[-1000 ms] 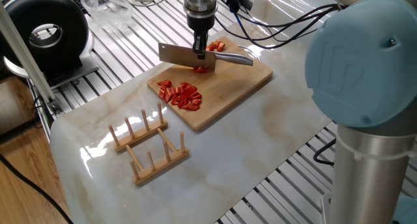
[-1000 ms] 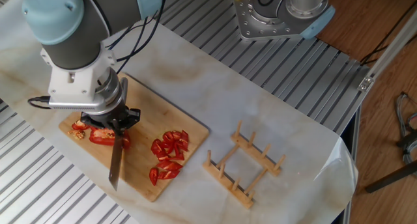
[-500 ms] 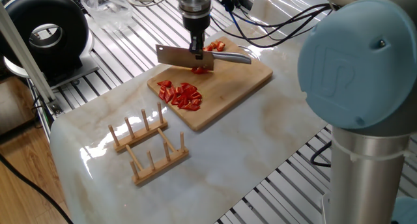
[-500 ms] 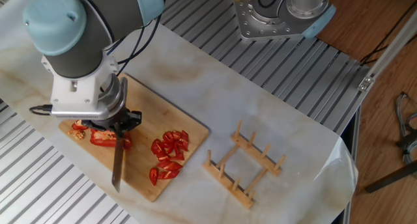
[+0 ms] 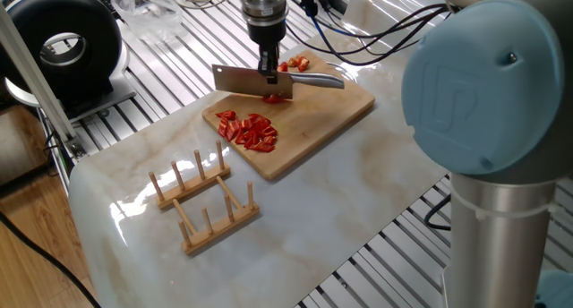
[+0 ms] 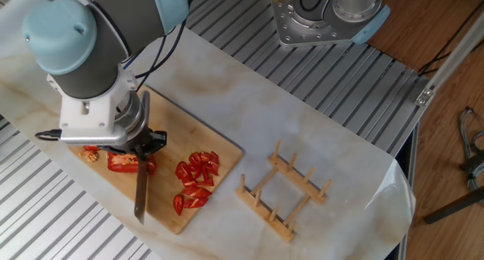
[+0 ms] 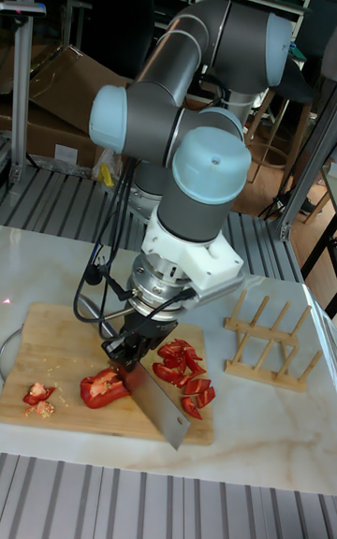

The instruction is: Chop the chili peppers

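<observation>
My gripper point(image 5: 269, 72) point(image 6: 141, 142) point(image 7: 129, 349) is shut on a cleaver, whose broad blade point(image 5: 240, 80) point(image 6: 140, 193) point(image 7: 160, 409) hangs low over the wooden cutting board point(image 5: 309, 122) point(image 6: 224, 150) point(image 7: 54, 341). A larger uncut piece of chili pepper point(image 6: 121, 163) point(image 7: 101, 387) point(image 5: 278, 98) lies right at the blade. A pile of cut red chili slices point(image 5: 251, 131) point(image 6: 196, 177) point(image 7: 183, 371) sits on the board's end nearest the rack. A few small red bits with seeds point(image 5: 297, 64) point(image 6: 91, 153) point(image 7: 37, 394) lie at the opposite end.
A wooden peg rack point(image 5: 202, 201) point(image 6: 283, 192) point(image 7: 267, 342) lies on the marble tabletop beside the board. A black round device point(image 5: 63, 44) stands off the table's corner. The arm's bulky elbow point(image 5: 483, 84) looms over the near table edge.
The cleaver and gripper have shifted a little along the board toward the sliced pile. The chili pieces have not visibly moved.
</observation>
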You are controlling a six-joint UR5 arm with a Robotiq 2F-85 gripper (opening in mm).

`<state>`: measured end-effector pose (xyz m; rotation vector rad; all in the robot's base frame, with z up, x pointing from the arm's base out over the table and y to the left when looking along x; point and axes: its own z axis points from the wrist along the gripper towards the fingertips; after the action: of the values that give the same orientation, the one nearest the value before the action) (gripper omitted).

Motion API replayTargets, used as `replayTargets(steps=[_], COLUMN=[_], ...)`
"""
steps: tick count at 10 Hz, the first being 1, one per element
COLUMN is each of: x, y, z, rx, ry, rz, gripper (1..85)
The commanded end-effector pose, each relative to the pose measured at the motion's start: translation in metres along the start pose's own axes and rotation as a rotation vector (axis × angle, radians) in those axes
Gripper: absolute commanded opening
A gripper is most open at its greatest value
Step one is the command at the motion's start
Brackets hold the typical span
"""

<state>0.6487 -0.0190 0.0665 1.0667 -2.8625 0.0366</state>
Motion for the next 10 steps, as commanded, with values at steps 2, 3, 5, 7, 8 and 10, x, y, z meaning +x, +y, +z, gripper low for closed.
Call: replayTargets(steps=[2, 3, 5, 7, 8, 10], x=[0.003, 0.007, 0.014, 0.015, 0.016, 0.014], y=[0.005, 0.004, 0.009, 0.019, 0.025, 0.036], z=[0.004, 0.002, -0.010, -0.014, -0.017, -0.021], rx=[-0.036, -0.032, -0.038, -0.058, -0.074, -0.100], ry=[0.006, 0.020, 0.043, 0.028, 0.021, 0.002], rz=[0.001, 0.002, 0.005, 0.035, 0.048, 0.059], gripper=[1.3, 1.3, 1.3, 1.3, 1.3, 1.3])
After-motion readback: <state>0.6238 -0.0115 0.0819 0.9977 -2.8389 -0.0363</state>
